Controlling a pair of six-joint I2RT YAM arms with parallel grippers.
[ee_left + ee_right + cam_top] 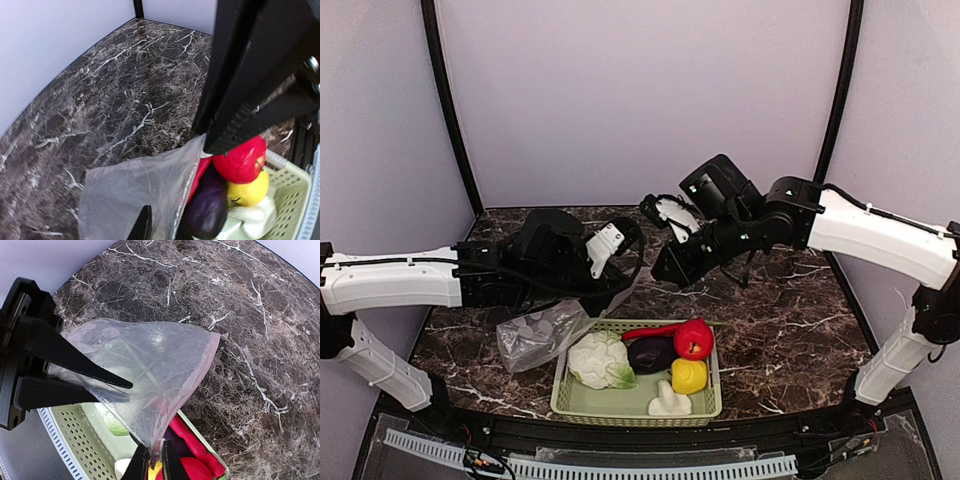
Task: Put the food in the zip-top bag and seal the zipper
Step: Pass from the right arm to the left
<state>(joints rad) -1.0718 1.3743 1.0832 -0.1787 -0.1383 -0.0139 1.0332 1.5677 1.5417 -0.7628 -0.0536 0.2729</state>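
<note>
- the clear bag (150, 360) is held up just above the left end of the green basket (713, 392), stretched between both arms, with its pink zip strip (202, 376) along one edge.
- the right tool (151, 465) is pinched tight on the bag's edge.
- the left tool (122, 392) is clamped on the opposite side.
- the toy foods (652, 353) all lie in the basket on the marbled tabletop (790, 330).

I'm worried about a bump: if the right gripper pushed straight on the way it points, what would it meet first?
The zip-top bag itself: the right gripper pinches its edge, so the clear film lies straight ahead. Behind that, probably the marble table, though depth is unclear.
</note>
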